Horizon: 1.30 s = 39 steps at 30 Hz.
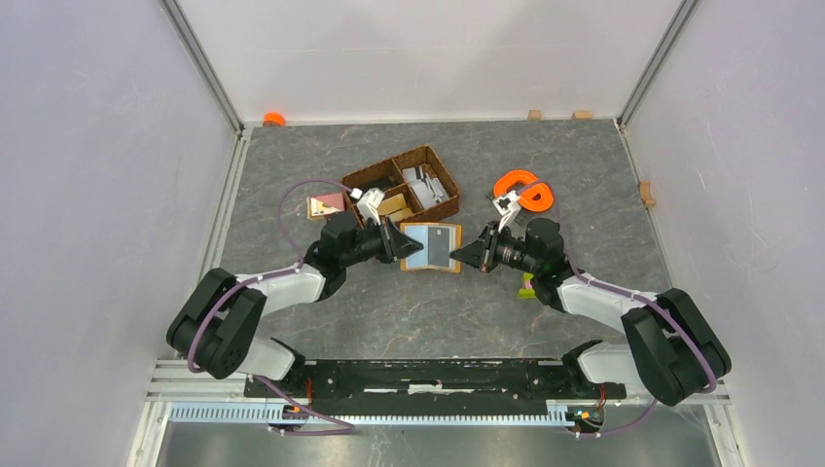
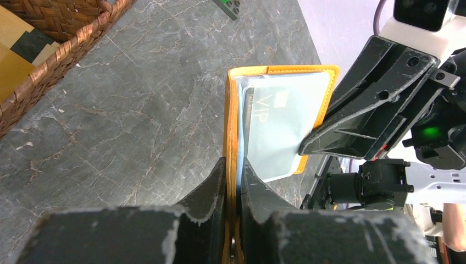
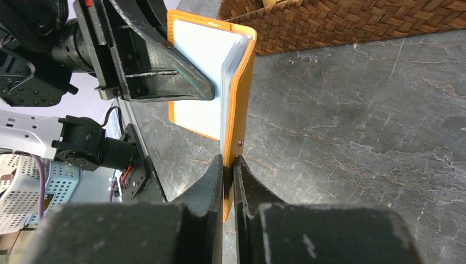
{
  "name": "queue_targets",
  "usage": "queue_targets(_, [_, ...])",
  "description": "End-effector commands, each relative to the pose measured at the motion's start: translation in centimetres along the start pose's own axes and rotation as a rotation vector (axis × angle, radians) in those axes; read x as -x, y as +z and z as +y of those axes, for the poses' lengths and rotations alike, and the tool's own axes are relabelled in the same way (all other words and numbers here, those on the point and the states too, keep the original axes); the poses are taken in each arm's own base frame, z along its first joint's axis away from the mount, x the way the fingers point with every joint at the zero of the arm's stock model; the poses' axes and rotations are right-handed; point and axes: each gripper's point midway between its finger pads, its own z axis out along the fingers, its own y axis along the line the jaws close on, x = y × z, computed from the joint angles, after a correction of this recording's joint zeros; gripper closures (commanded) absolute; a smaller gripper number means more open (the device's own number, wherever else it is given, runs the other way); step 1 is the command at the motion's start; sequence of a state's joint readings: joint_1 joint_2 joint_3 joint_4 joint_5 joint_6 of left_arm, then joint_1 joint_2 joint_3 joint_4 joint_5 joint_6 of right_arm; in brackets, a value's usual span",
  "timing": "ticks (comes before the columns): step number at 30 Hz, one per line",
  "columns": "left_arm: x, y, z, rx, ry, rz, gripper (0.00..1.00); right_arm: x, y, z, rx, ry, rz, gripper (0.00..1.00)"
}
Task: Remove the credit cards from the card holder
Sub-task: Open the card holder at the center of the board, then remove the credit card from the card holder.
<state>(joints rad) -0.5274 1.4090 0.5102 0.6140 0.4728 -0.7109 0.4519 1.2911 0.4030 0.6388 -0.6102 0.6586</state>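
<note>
Currently the card holder (image 1: 431, 246) is spread open between both arms, just in front of the basket (image 1: 444, 175). Left gripper (image 1: 412, 243) is clamped tight on its left edge, right gripper (image 1: 460, 255) clamped tight on its right edge. A pale VIP card (image 2: 275, 137) shows against the blue inside panel

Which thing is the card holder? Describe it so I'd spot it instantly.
On the grey table, find the brown wicker basket. In front of it, the left hand and right hand pinch the card holder open. It alone has a mustard-orange rim around pale blue panels.
</note>
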Motion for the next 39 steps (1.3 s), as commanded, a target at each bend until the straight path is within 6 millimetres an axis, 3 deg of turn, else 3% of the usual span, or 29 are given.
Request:
queue_targets(1, [0.9,0.6,-1.3,-0.072,-0.015,-0.010,0.98,1.1,0.4,1.9,0.077,-0.060,-0.025,0.89])
queue_targets(10, [0.7,0.8,-1.5,-0.093,-0.026,0.000,0.98,0.7,0.8,1.9,0.075,-0.066,-0.005,0.85])
queue_targets(15, [0.6,0.9,-1.5,-0.094,-0.030,0.009,0.98,0.7,0.8,2.1,0.080,-0.072,-0.005,0.89])
queue_targets(24, [0.2,1.3,-1.3,-0.102,-0.041,0.031,0.98,0.6,1.1,3.1,0.113,-0.099,-0.004,0.89])
queue_targets(28, [0.2,1.5,-1.3,-0.109,-0.046,0.037,0.98,0.3,1.4,2.0,0.068,-0.098,0.003,0.90])
queue_targets(33, [-0.2,1.7,-0.9,-0.103,-0.057,0.048,0.98,0.4,1.9,0.4,-0.018,-0.080,-0.019,1.00])
queue_targets(39, [-1.4,2.9,0.2,-0.099,-0.104,0.080,0.98,-0.1,2.2,-1.1,-0.115,-0.087,-0.038,1.00])
